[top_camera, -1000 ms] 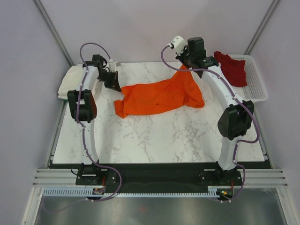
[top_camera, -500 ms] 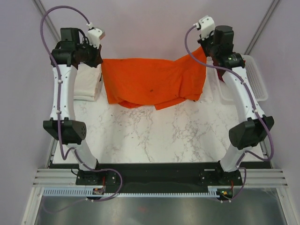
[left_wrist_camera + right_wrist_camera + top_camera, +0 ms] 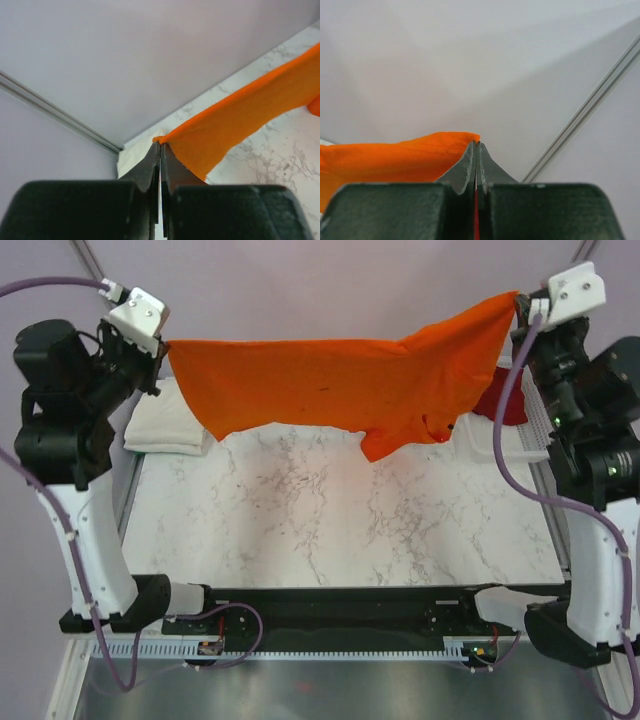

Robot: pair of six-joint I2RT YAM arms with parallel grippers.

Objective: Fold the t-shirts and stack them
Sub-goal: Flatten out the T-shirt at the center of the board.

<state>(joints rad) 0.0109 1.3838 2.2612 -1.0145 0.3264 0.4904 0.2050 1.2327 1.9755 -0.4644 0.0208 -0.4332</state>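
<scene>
The bright orange t-shirt [image 3: 340, 380] hangs stretched in the air between both arms, high above the marble table [image 3: 340, 530]. My left gripper [image 3: 163, 343] is shut on its left corner; the pinched cloth shows at the fingertips in the left wrist view [image 3: 161, 140]. My right gripper [image 3: 517, 302] is shut on its right corner, also seen in the right wrist view [image 3: 477, 142]. The cream-white t-shirt [image 3: 165, 425] lies folded at the table's back left. The dark red t-shirt [image 3: 500, 400] lies at the back right, partly hidden by the orange one.
The white mesh basket [image 3: 530, 435] stands at the back right, mostly hidden behind the right arm. Grey walls close the cell at the back and sides. The lower hem of the orange shirt dangles above the table's back half.
Both arms have risen and spread apart, lifting the orange t-shirt from a slack drape near the table into a taut stretch high in the air.
</scene>
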